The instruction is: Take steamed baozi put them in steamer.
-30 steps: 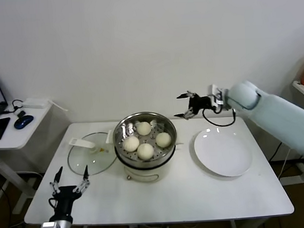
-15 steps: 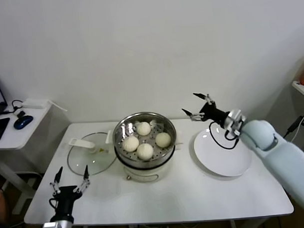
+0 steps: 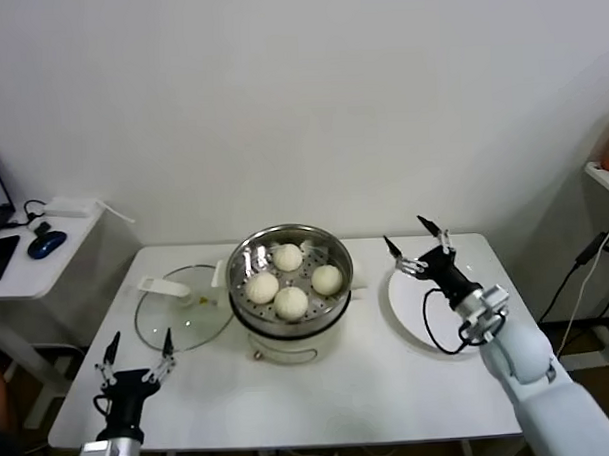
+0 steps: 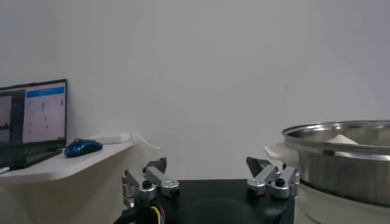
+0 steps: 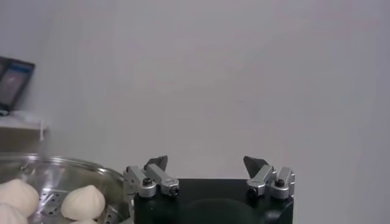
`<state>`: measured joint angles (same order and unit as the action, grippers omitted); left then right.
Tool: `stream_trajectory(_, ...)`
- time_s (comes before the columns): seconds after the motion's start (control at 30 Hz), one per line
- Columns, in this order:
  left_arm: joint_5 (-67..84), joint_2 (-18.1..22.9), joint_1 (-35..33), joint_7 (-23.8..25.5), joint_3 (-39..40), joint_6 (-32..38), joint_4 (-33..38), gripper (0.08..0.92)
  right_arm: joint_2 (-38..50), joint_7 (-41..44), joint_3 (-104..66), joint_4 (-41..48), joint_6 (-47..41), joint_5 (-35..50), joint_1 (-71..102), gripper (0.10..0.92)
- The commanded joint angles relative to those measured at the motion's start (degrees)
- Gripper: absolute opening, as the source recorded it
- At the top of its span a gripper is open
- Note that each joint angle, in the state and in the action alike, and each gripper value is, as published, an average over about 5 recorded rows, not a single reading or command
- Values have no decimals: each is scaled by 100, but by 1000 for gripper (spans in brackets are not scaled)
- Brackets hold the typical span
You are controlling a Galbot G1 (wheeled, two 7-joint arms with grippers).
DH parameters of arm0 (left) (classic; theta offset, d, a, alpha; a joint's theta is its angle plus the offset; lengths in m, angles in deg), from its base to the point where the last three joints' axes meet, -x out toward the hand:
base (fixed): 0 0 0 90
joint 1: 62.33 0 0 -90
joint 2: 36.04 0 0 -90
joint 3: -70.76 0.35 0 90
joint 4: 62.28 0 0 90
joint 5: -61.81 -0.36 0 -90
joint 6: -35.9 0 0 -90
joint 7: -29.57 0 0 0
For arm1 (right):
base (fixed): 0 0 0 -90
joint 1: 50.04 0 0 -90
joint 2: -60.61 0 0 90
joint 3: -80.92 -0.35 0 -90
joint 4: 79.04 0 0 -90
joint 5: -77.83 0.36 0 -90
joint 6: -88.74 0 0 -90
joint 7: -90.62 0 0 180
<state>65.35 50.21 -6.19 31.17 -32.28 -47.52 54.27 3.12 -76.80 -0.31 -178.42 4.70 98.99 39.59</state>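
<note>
Several cream-white steamed baozi (image 3: 291, 302) sit on the perforated tray inside the shiny steel steamer (image 3: 250, 325) at the table's middle. My right gripper (image 3: 417, 246) hangs open and empty to the right of the steamer, over the far left edge of the white plate (image 3: 402, 297). In the right wrist view the open fingertips (image 5: 157, 162) frame bare wall, with the steamer rim (image 5: 61, 165) and baozi (image 5: 85, 202) off to one side. My left gripper (image 3: 136, 352) stands open and empty at the table's front left corner; its wrist view shows the steamer wall (image 4: 341, 164) beside it.
A flat glass lid (image 3: 182, 307) with a white handle lies left of the steamer. A low side table (image 3: 31, 273) at the far left carries a blue mouse (image 3: 47, 242) and a phone. The wall stands close behind the table.
My right arm has swung toward the front right, bringing its open gripper from behind the plate to over the plate's far edge. The left gripper has barely moved.
</note>
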Motion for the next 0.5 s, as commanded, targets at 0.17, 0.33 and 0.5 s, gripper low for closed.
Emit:
stream_trajectory(0.17,148,52,83,105,-139,-108,28,823,-1643,-187,-905,-496,584,-321,1843,823)
stream_trajectory(0.33,268,78,90,179,-222,-104,12,823,-1781,-152,-836,-497,648,-360,1935,823)
stream_trajectory(0.5,304,107,46,237,-254,-50,29,823,-1816,-114,-767,-537,670,-372,1967,823)
